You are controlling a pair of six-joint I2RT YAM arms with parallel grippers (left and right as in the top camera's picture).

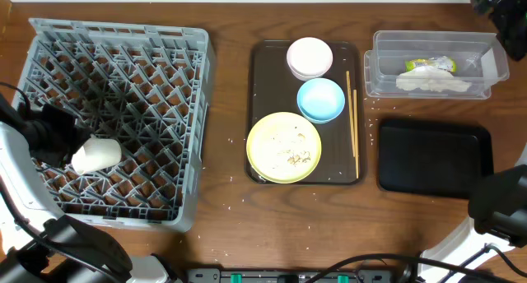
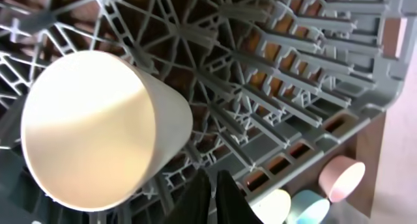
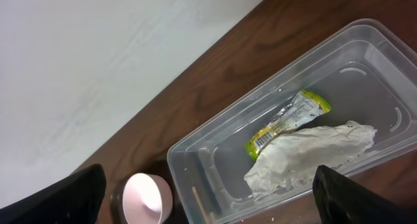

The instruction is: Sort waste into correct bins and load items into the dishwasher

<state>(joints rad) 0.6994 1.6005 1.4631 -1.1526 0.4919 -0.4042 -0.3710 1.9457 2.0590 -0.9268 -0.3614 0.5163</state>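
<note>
The left pincer (image 2: 214, 178) has slim black fingers (image 2: 195, 201), the arms (image 1: 51, 135) white housings (image 1: 18, 180) and black cables (image 1: 375, 262).

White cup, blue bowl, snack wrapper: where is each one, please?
white cup (image 1: 97, 155), overhead view, its side wall.
blue bowl (image 1: 320, 99), overhead view, its inner bottom.
snack wrapper (image 3: 287, 123), right wrist view, its crumpled middle.

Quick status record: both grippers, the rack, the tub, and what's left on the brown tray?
Left gripper: shut, empty, beside white cup
Right gripper: open, empty, by clear tub
Rack: white cup lying on its side
In clear tub: wrapper, napkin
Brown tray: pink bowl, blue bowl, yellow plate with crumbs, chopsticks
</note>
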